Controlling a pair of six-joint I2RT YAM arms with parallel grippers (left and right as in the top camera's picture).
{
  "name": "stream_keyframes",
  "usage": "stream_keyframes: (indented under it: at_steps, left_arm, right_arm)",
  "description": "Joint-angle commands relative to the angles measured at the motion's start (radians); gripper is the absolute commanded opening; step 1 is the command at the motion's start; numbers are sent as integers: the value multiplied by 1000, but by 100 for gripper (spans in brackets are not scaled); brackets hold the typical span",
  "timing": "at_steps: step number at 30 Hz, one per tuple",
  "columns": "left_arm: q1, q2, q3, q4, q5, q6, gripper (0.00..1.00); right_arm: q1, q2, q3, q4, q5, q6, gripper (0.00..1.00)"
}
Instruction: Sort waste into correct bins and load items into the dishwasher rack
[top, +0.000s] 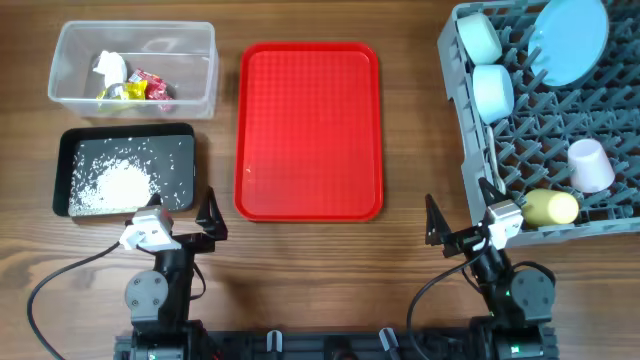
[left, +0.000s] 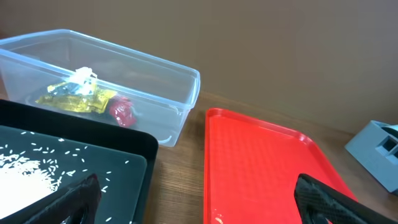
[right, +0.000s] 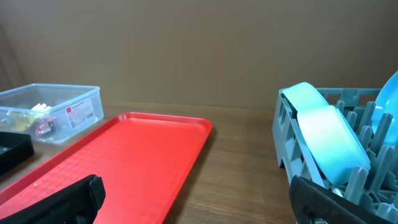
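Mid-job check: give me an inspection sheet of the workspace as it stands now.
Surface: wooden table, nothing spilled that I can see.
Job's things: clear tub holds tissue, yellow wrapper and red wrapper; black tray holds rice; rack holds bowl, second bowl, plate, pink cup, yellow cup. Fork and spoon: a thin pale utensil in the rack, can't tell which.
Clutter: red tray, between the bins and the rack.
Grippers: left hand and right hand both open, holding nothing.
Cables: black cable loops beside the left arm's base, another beside the right.
Surroundings: plain brown wall in the wrist views.
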Motion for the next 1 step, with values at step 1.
stream_keyframes:
  at_steps: [1]
  left_arm:
    - [-6,-8,-9,2,5,21,100]
  right_arm:
    - [-5,-12,-3,6,-16,-10,100]
